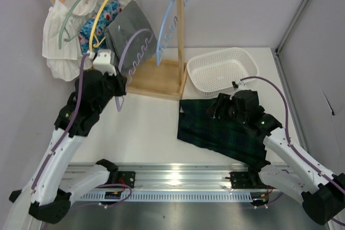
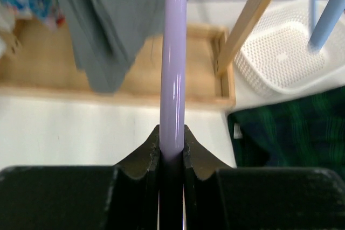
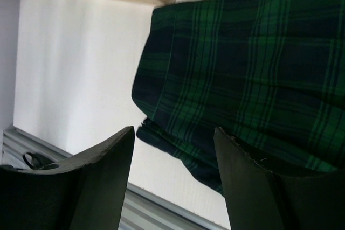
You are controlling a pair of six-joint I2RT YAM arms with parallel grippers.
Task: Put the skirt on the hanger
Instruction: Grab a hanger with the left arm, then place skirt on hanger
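A: White table (image 1: 145, 127), pale walls behind it. Where is the skirt, pls?

B: Skirt (image 1: 215, 133), dark green plaid, lies flat on the table, at approx. 4 o'clock from the table middle in the top view. It is not on any hanger.

A: What is next to it?

B: White basket (image 1: 221, 71) is just beside it, at 12 o'clock of the skirt. Wooden rack (image 1: 180, 36) is at 10 o'clock of the skirt, w/ its base on the table.

A: Right gripper?

B: Right gripper (image 3: 172, 133) is above the far half of the skirt. Jaws stand apart, nothing between them. The fingers do not touch the cloth.

A: Left gripper?

B: Left gripper (image 2: 171, 144) is clamped on the lavender hanger (image 2: 174, 68). In the wrist view the bar runs straight up from between the jaws. The gripper is in front of the rack, at approx. 6 o'clock of the grey garment (image 1: 126, 25).

A: Is this hanger's hook on the rail?

B: Hook is not on the rail.

A: Other things on the rack?

B: Blue hanger (image 1: 170, 25) at the 3 o'clock end, then yellow hanger (image 1: 110, 4) and green hanger (image 1: 75, 6). White garment (image 1: 59, 36) is at the 9 o'clock end, and the floral garment (image 1: 105, 17) hangs between the white and the grey one.
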